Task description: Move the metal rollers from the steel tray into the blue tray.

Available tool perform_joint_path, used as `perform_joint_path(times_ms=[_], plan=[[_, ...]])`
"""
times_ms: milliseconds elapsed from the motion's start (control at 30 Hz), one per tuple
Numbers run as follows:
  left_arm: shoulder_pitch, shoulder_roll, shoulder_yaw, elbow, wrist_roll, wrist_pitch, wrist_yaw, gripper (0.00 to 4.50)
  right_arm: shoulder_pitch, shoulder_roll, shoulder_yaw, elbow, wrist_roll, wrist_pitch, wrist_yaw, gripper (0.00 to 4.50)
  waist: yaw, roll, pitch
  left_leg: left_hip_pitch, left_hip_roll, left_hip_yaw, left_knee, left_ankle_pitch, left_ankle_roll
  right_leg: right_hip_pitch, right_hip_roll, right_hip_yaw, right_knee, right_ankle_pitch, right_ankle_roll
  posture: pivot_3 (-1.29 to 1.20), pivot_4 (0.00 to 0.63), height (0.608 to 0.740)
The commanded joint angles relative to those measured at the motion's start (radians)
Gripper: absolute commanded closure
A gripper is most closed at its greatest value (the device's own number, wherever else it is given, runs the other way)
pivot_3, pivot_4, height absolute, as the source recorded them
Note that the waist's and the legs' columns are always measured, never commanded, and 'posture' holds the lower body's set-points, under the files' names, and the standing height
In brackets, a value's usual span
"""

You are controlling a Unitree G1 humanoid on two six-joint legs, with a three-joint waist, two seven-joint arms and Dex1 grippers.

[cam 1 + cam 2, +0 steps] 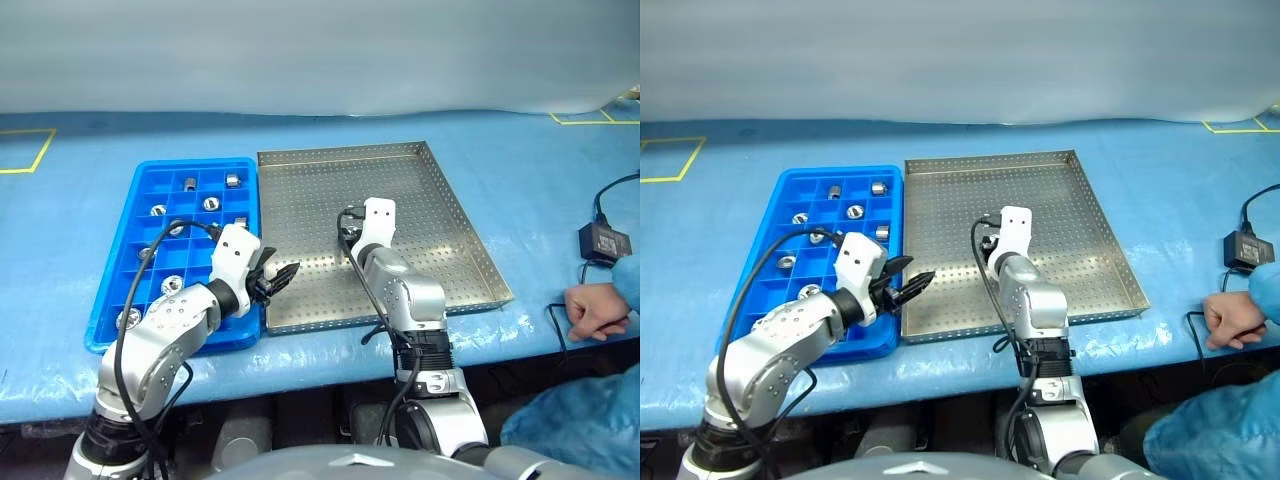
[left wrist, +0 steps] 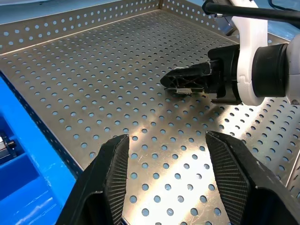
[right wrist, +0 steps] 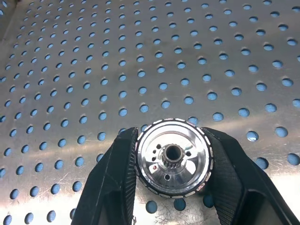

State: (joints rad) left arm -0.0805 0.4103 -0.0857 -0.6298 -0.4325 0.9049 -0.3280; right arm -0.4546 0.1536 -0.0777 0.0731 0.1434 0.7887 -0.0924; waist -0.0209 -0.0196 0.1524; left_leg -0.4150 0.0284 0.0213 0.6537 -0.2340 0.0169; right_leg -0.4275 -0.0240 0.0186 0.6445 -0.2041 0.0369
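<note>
Nine or so metal rollers [image 1: 211,204] already sitting in blue tray [image 1: 113,302]. Right gripper [image 3: 173,161] pinching last roller [image 3: 174,157] over steel tray [image 1: 455,215]. Left gripper [image 2: 171,180] hanging spread, empty.

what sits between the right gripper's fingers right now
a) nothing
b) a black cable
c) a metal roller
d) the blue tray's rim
c: the right wrist view shows a shiny roller with a dark centre hole flanked on both sides by the right gripper's black fingers, over the steel tray.
</note>
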Motion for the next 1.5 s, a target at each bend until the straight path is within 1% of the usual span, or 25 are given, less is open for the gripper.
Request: perform_joint_path(times_ms=[33, 167, 233, 333, 433, 567, 667, 733, 767, 800, 967, 1233, 1333, 1500], plan=[[-0.006, 0.016, 0.022, -0.040, 0.006, -0.024, -0.005, 1.66, -0.023, 0.007, -0.002, -0.032, 0.019, -0.017, 0.009, 2.78, -0.001, 0.000, 0.000, 0.000, 0.000, 0.000, 0.000, 0.000, 0.000, 0.000, 0.000, 0.000, 0.000, 0.000, 0.000, 0.04, 0.150, 0.740], [-0.007, 0.043, 0.040, -0.039, 0.004, -0.025, -0.013, 1.66, -0.022, 0.003, 0.016, -0.088, 0.036, 0.007, 0.033, 2.78, -0.003, 0.000, 0.000, 0.000, 0.000, 0.000, 0.000, 0.000, 0.000, 0.000, 0.000, 0.000, 0.000, 0.000, 0.000, 0.03, 0.150, 0.740], [0.004, 0.061, 0.066, -0.049, -0.002, -0.022, -0.017, 1.66, -0.025, -0.004, 0.036, -0.129, 0.062, 0.029, 0.076, 2.78, -0.005, 0.001, 0.000, 0.000, 0.000, 0.000, 0.000, 0.000, 0.000, 0.000, 0.000, 0.000, 0.000, 0.000, 0.000, 0.03, 0.150, 0.740], [0.061, 0.101, 0.152, -0.087, 0.000, -0.007, -0.005, 1.66, -0.042, -0.034, 0.126, -0.207, 0.123, 0.069, 0.218, 2.78, -0.012, 0.001, 0.001, 0.000, 0.001, 0.000, -0.001, 0.000, 0.000, -0.001, 0.000, 0.000, 0.000, 0.000, 0.000, 0.06, 0.150, 0.740], [0.114, 0.121, 0.227, -0.122, -0.004, 0.007, 0.009, 1.66, -0.069, -0.046, 0.182, -0.235, 0.161, 0.091, 0.299, 2.78, -0.010, 0.001, 0.001, 0.001, 0.002, 0.000, -0.003, 0.000, 0.000, -0.001, 0.000, -0.001, 0.000, 0.000, 0.000, 0.10, 0.150, 0.740], [0.260, 0.098, 0.359, -0.231, -0.004, 0.034, 0.055, 1.66, -0.150, -0.023, 0.295, -0.152, 0.149, 0.058, 0.379, 2.78, 0.003, 0.001, 0.001, 0.001, 0.004, 0.000, -0.004, 0.000, 0.000, -0.001, 0.000, -0.002, 0.000, -0.001, -0.001, 0.20, 0.150, 0.740], [0.345, 0.062, 0.398, -0.291, -0.005, 0.037, 0.086, 1.66, -0.202, -0.005, 0.365, -0.072, 0.111, 0.021, 0.404, 2.78, 0.026, 0.001, 0.001, 0.001, 0.006, -0.001, -0.004, 0.000, 0.000, -0.001, -0.001, -0.002, -0.001, -0.001, -0.001, 0.26, 0.150, 0.740], [0.385, 0.034, 0.406, -0.323, -0.004, 0.038, 0.107, 1.66, -0.231, 0.012, 0.397, -0.025, 0.102, -0.009, 0.427, 2.78, 0.057, 0.000, 0.001, 0.001, 0.006, -0.001, -0.004, 0.000, 0.000, -0.001, -0.001, -0.003, -0.001, -0.001, -0.002, 0.29, 0.150, 0.740], [0.401, 0.020, 0.406, -0.336, -0.004, 0.036, 0.116, 1.66, -0.245, 0.023, 0.407, 0.003, 0.100, -0.030, 0.437, 2.78, 0.069, 0.000, 0.000, 0.001, 0.005, -0.001, -0.004, 0.000, -0.001, 0.000, -0.001, -0.003, -0.001, -0.004, -0.006, 0.31, 0.150, 0.740], [0.416, 0.007, 0.406, -0.349, -0.003, 0.033, 0.125, 1.66, -0.260, 0.036, 0.413, 0.040, 0.096, -0.049, 0.442, 2.78, 0.079, 0.000, 0.000, 0.001, 0.005, -0.002, -0.004, 0.000, -0.001, 0.000, -0.001, -0.004, -0.002, -0.005, -0.007, 0.33, 0.150, 0.740], [0.449, -0.033, 0.400, -0.378, 0.007, 0.026, 0.158, 1.66, -0.320, 0.076, 0.429, 0.196, 0.079, -0.141, 0.462, 2.78, 0.108, -0.001, 0.001, 0.001, 0.005, -0.001, -0.002, 0.000, -0.001, 0.000, -0.003, -0.004, -0.002, -0.006, -0.003, 0.37, 0.150, 0.740], [0.450, -0.039, 0.389, -0.390, 0.005, 0.034, 0.179, 1.66, -0.377, 0.109, 0.417, 0.341, 0.073, -0.215, 0.465, 2.78, 0.119, 0.000, 0.001, 0.001, 0.003, -0.002, -0.005, 0.000, -0.002, -0.001, -0.001, -0.005, -0.001, -0.005, -0.007, 0.38, 0.150, 0.740], [0.442, -0.035, 0.385, -0.385, 0.004, 0.041, 0.184, 1.66, -0.383, 0.121, 0.432, 0.353, 0.072, -0.229, 0.474, 2.78, 0.119, 0.000, 0.001, 0.001, 0.001, -0.003, -0.005, 0.000, -0.002, -0.001, -0.001, -0.006, -0.001, -0.005, -0.009, 0.38, 0.150, 0.740], [0.435, -0.038, 0.374, -0.384, 0.004, 0.047, 0.191, 1.66, -0.383, 0.137, 0.462, 0.353, 0.069, -0.234, 0.484, 2.78, 0.119, -0.001, 0.001, 0.001, 0.001, -0.003, -0.005, 0.000, -0.002, 0.000, -0.001, -0.006, -0.001, -0.007, -0.008, 0.39, 0.150, 0.740]])
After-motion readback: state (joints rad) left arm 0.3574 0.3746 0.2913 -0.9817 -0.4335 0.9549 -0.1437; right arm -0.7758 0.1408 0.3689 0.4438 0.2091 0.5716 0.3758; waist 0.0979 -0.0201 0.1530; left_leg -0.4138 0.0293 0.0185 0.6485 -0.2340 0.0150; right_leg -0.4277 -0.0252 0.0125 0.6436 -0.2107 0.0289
